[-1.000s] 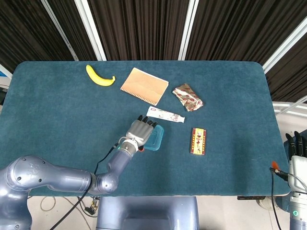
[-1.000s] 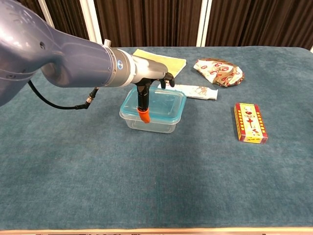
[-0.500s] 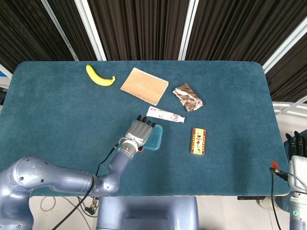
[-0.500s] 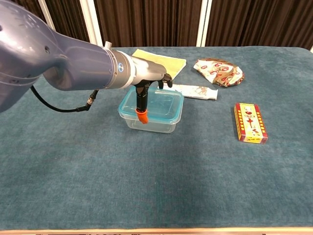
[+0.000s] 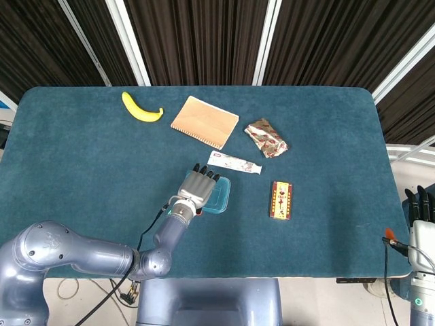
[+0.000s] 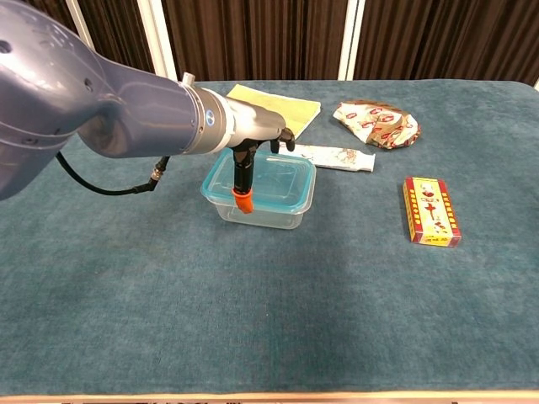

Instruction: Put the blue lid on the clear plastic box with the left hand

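The chest view shows the blue lid (image 6: 268, 175) lying loose on the clear plastic box (image 6: 259, 209), with the left robot hand (image 6: 257, 145) resting on it; whether it grips is unclear. Only the head view shows the banana (image 5: 141, 108) and the right robot hand (image 5: 421, 205), its state unclear. No writing is legible.

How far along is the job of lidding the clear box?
Done: the blue lid sits on top of the clear plastic box. In hand: the left hand lies over the lid. Left: seat the lid; withdraw the hand.
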### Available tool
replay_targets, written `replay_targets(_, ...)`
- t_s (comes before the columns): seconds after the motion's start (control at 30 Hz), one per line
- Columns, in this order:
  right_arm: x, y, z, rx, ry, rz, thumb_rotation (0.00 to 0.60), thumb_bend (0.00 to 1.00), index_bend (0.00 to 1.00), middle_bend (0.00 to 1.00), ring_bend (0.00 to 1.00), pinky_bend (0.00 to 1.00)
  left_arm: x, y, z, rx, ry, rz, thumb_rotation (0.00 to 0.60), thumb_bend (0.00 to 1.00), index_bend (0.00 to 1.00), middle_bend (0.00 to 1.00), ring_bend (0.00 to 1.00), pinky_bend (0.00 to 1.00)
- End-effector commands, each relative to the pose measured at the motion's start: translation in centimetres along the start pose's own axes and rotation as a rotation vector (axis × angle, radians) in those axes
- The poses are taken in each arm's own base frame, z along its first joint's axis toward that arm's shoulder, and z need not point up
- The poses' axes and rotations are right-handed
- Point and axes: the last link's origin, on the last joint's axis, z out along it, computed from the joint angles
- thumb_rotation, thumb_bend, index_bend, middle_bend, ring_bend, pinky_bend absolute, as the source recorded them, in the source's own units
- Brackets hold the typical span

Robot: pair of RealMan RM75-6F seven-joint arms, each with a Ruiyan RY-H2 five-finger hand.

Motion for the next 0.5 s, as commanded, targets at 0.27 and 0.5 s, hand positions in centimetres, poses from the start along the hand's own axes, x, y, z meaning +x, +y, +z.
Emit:
replay_targets(0.27,0.0,-0.01,0.01,-0.001,0.003,0.002,0.6,0.3,0.11,0.03,0.0,0.0,-0.15,0.06,-0.03,0.018,0.008,0.013,0.6,0.27,0.1,0.28,0.0,0.0)
replay_targets(0.5,0.01,-0.01,0.02,-0.003,0.005,0.003,0.6,0.3,0.11,0.03,0.0,0.0,-0.25,-0.01,0.03,0.026,0.015,0.017,0.6,0.26,0.1,0.28,0.0,0.0)
